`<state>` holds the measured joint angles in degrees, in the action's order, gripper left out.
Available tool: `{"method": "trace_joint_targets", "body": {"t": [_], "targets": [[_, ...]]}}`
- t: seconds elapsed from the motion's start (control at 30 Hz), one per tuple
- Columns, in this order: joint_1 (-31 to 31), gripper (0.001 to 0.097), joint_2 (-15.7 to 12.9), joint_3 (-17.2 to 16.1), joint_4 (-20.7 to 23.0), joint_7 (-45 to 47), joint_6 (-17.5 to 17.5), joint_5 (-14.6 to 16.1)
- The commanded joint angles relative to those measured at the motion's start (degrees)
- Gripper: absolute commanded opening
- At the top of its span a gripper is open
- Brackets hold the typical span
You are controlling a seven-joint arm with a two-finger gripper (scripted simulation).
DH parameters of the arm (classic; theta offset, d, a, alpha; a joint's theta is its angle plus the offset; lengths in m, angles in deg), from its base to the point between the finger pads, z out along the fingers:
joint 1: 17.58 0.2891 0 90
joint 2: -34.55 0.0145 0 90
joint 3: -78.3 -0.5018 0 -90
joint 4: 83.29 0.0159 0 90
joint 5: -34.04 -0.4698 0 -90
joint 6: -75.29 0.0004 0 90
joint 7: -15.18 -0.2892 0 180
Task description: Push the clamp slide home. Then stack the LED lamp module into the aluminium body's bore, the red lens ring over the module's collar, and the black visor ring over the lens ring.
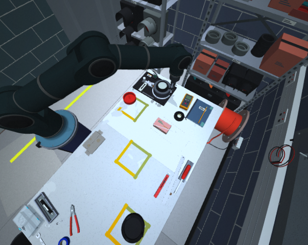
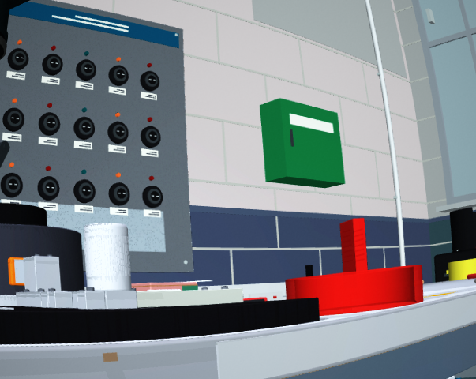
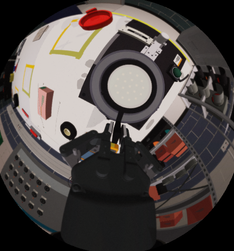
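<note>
The LED lamp module (image 3: 129, 86), a pale disc in a black collar, sits in the grey aluminium body's bore (image 1: 161, 88) on the black base plate at the far end of the table. A black tab of the module (image 3: 118, 126) stands between the fingers of my gripper (image 3: 117, 131), which is opening and holds nothing. The clamp slide with its white knob (image 2: 106, 256) sits beside the body. The red lens ring (image 1: 129, 97) lies left of the plate, by a taped square. The black visor ring (image 1: 133, 227) lies in the nearest taped square.
The shelving rack (image 1: 235, 60) stands close behind the plate. A yellow multimeter (image 1: 186, 101), blue notebook (image 1: 199, 112), tape roll (image 1: 179, 115) and pink box (image 1: 162, 125) lie right of the plate. Two taped squares (image 1: 133, 158) are empty.
</note>
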<state>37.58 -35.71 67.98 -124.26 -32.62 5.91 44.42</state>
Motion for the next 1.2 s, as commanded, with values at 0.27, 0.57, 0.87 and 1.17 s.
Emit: {"method": "trace_joint_targets", "body": {"t": [0.27,0.57,0.87,1.17], "targets": [[0.0,0.03,0.05,0.0,0.03,0.0,0.0,0.0],[-0.01,0.03,0.96,-0.05,0.1,0.03,-0.93,-0.08],[0.0,0.03,3.91,-0.19,0.95,0.2,-4.7,-0.37],[0.03,0.03,4.74,-0.23,1.46,0.27,-6.13,-0.47]]}}
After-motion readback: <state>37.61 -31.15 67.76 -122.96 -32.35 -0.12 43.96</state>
